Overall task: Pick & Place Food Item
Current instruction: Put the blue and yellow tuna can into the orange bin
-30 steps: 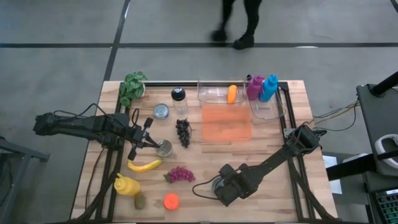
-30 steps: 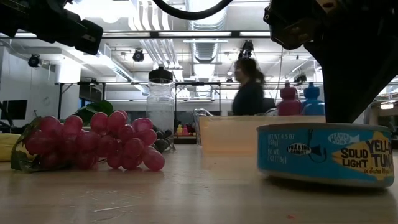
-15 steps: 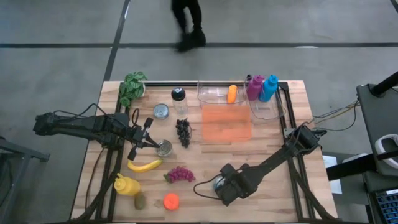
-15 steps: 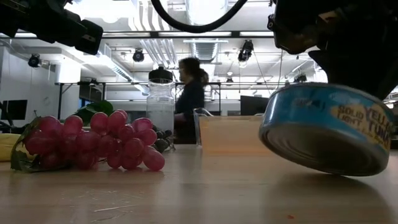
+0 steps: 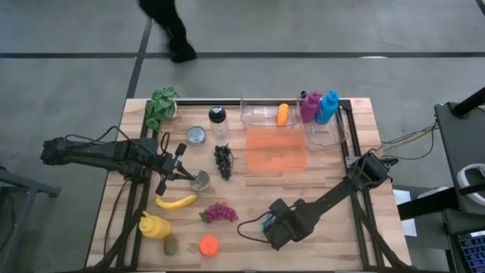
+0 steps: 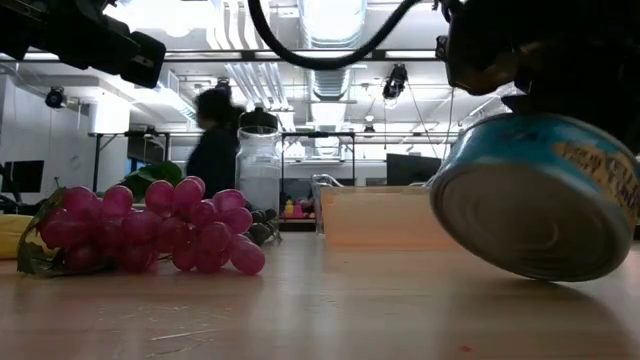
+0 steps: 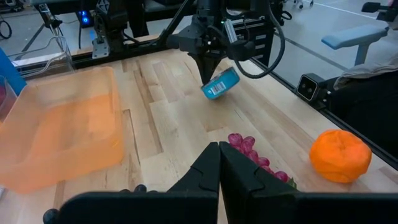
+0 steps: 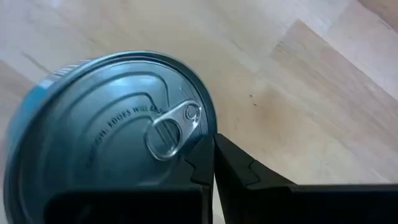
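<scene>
The tuna can (image 6: 535,195) rests tilted on its edge on the tabletop (image 6: 300,310), its rim pressed by the shut jaws of the right gripper (image 5: 267,222); so the pick, the carry and placing remain, perhaps into the orange tray (image 5: 276,149); the left gripper (image 5: 180,176) waits beside a silver can (image 5: 200,180), jaws pressed together, holding nothing.

A robotics lab. Exposed ceiling ducts (image 6: 330,75), a wooden table (image 5: 333,163) on concrete floor, equipment racks behind.
</scene>
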`<state>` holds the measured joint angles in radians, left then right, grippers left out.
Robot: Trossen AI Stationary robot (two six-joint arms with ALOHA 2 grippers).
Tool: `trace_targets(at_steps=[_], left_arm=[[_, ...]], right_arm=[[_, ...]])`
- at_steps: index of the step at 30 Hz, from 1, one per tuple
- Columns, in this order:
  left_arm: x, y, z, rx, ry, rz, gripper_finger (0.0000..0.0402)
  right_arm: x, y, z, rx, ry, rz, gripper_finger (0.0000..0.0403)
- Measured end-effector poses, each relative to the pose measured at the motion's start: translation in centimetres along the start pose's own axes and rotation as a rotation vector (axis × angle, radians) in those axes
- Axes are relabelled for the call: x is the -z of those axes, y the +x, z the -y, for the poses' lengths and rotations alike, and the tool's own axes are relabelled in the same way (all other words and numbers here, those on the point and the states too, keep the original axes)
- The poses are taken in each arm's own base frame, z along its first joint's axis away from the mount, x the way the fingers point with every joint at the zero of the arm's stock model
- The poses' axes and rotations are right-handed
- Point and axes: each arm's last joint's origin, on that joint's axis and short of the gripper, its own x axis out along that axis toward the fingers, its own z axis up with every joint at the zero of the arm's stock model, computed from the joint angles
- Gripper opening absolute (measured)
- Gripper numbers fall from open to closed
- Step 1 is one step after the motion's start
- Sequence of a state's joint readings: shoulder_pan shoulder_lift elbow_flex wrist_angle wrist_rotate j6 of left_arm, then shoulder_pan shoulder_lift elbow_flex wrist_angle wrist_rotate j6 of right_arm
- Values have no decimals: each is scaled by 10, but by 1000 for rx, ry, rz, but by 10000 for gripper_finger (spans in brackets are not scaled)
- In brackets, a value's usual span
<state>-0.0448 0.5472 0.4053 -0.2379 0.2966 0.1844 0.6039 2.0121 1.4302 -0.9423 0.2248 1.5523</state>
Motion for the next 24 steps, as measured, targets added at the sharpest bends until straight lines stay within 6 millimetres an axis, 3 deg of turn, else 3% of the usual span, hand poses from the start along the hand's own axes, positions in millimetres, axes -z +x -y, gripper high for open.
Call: trace_targets(at_steps=[24], left_arm=[[0, 0, 0, 0, 0, 0, 6]], right_arm=[[4, 11, 10, 44, 82, -46, 8]])
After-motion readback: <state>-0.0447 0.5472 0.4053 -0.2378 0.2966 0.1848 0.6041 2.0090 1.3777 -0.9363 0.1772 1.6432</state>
